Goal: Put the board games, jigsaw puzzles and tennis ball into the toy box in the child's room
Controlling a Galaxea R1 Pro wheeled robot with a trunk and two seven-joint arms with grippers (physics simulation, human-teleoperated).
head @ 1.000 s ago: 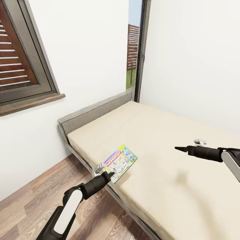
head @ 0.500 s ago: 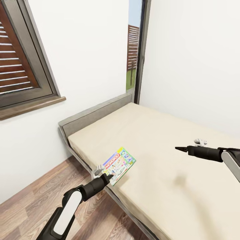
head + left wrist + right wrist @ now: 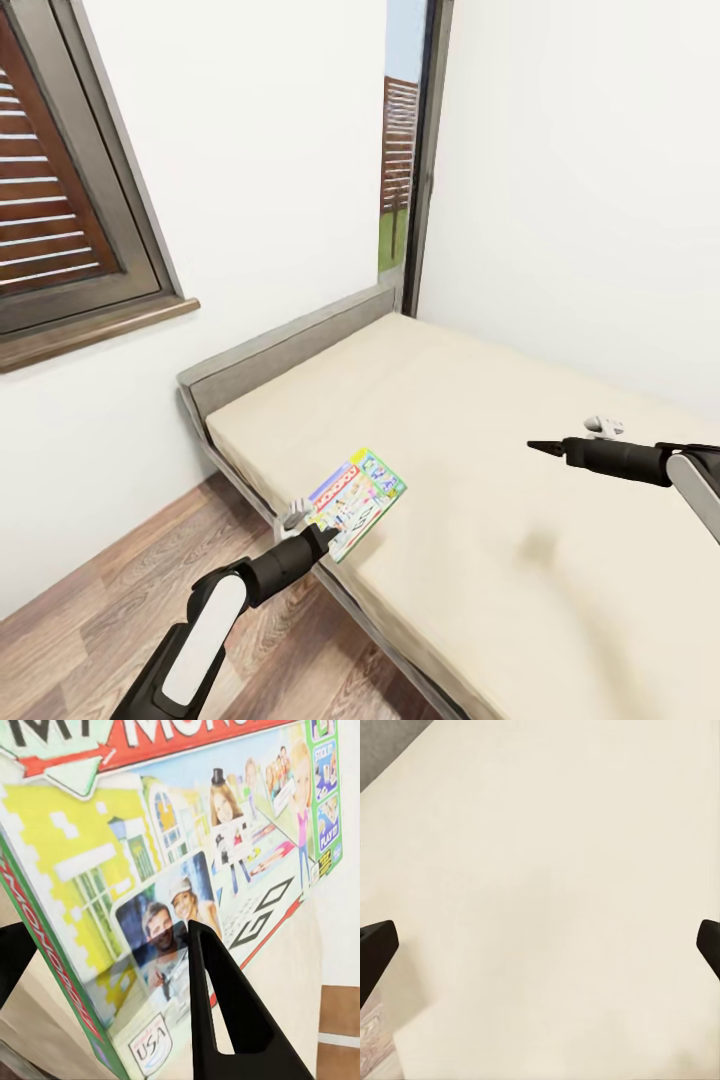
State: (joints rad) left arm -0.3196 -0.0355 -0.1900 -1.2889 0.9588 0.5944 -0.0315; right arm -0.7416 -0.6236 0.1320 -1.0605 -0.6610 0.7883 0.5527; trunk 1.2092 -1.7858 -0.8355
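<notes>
The left gripper point(image 3: 322, 537) clamps the green-edged board game point(image 3: 355, 497) above the bed point(image 3: 480, 440). The right gripper point(image 3: 532, 447) hovers with fingers spread wide, holding nothing.

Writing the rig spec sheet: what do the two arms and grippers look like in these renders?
Both arms are matte black tubes with a white panel on the link behind the wrist. A small light-grey fitting sits on each wrist. The left gripper and right gripper end in slim, black, pointed fingers. No cables or markings are visible.
</notes>
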